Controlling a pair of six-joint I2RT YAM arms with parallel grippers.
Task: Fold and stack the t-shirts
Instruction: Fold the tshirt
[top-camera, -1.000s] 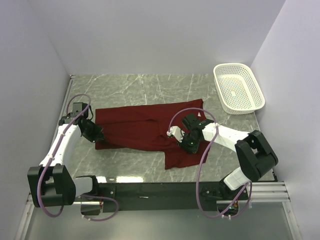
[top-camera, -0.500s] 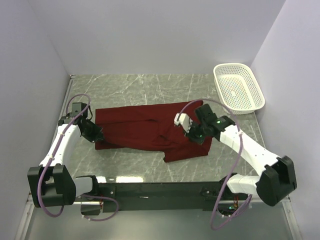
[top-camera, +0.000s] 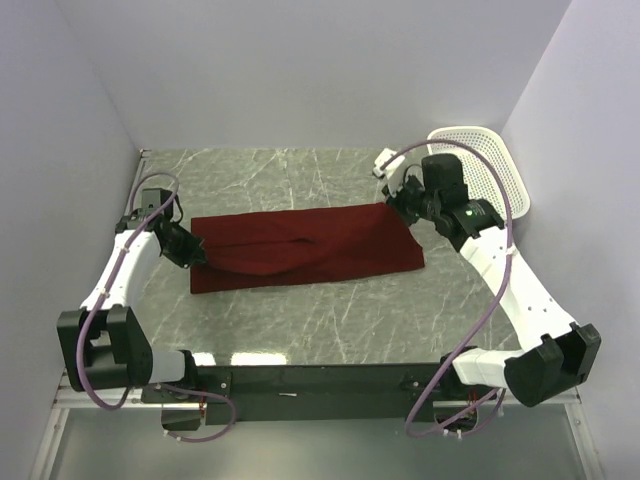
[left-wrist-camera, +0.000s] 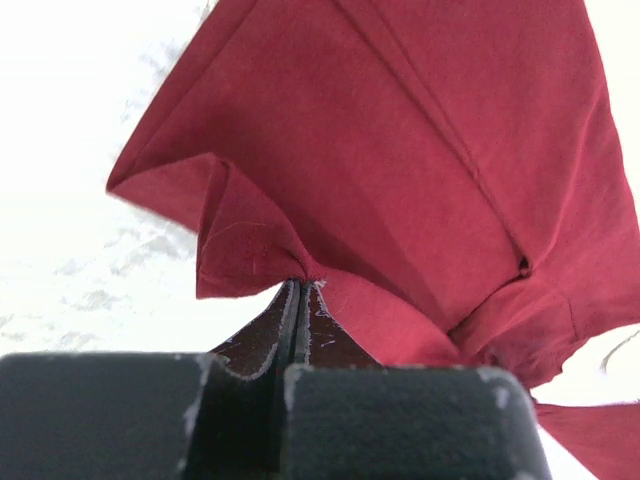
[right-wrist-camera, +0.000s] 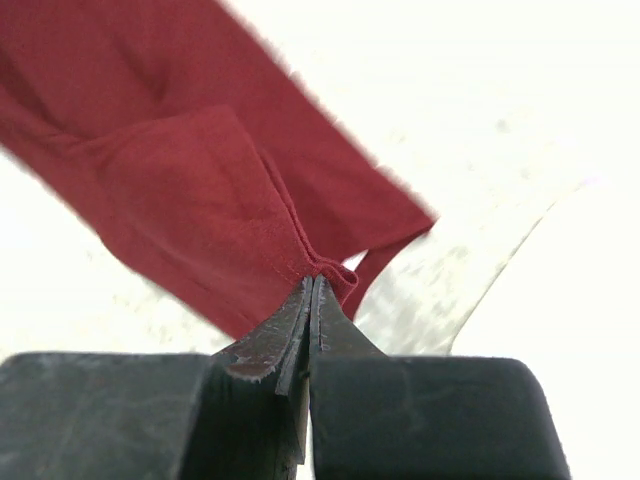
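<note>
A dark red t-shirt (top-camera: 305, 250) lies stretched as a long band across the middle of the table. My left gripper (top-camera: 192, 255) is shut on its left end, and the left wrist view shows the cloth (left-wrist-camera: 400, 170) pinched at the fingertips. At the shirt's far right corner my right gripper (top-camera: 397, 203) is shut on the cloth; in the right wrist view the hem (right-wrist-camera: 230, 200) bunches where the jaws meet. The right end looks raised high off the table.
A white perforated basket (top-camera: 505, 175) stands at the back right, partly hidden behind the right arm. Grey marble table (top-camera: 300, 320) shows in front of the shirt. White walls close in on three sides.
My right gripper has carried the shirt's lower right part up and to the far right, pulling the cloth out into a flat band. The left gripper stays shut on the left end.
</note>
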